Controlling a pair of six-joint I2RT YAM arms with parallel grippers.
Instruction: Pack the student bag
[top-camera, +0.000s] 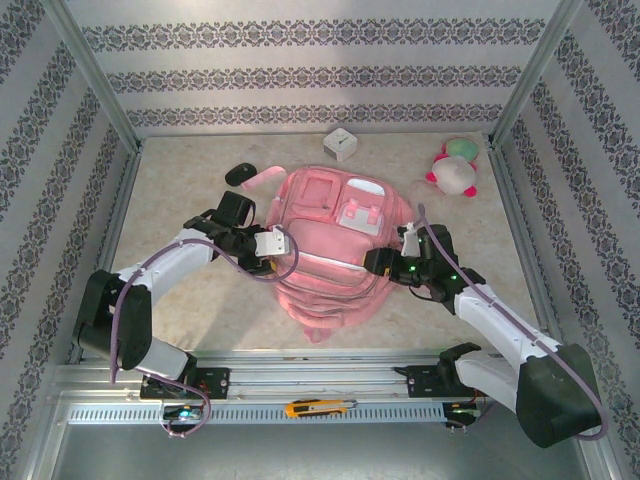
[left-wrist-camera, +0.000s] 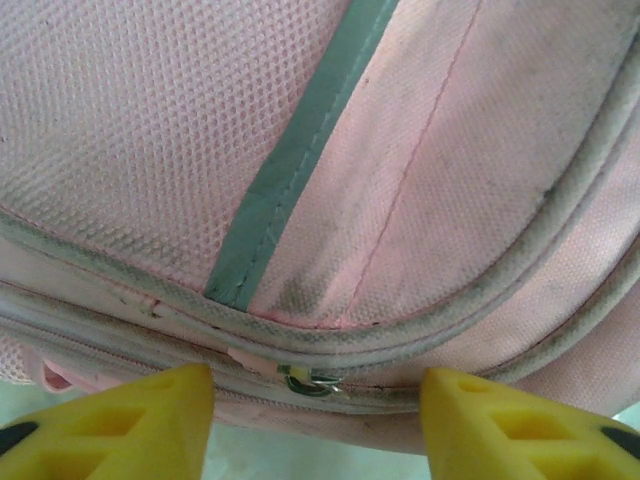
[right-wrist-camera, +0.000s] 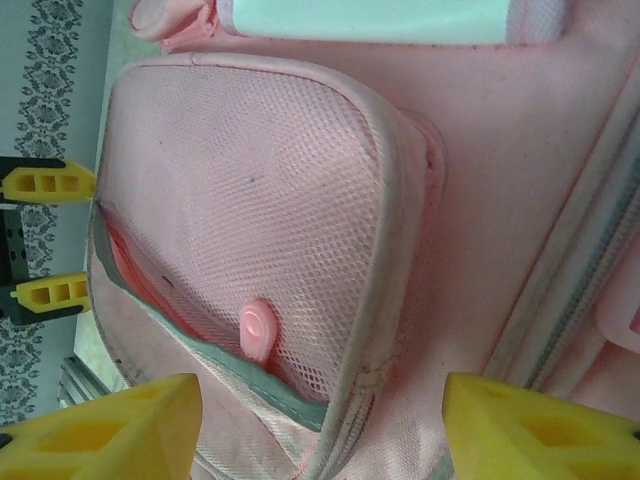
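With the student bag (top-camera: 330, 250) laid flat mid-tabletop (top-camera: 180, 190), the left pincer (left-wrist-camera: 312, 388), closing astride the zipper pull (left-wrist-camera: 308, 379), is best centred and clenched squarely on it, while the fabric is steadied by the released right pincer (right-wrist-camera: 322, 405) over the mesh pocket (right-wrist-camera: 250, 200).

Centre: student bag (top-camera: 325, 238); behind it, cube (top-camera: 341, 145); behind right, plush toy (top-camera: 455, 170); on front rail (top-camera: 240, 411), knife (top-camera: 318, 408).
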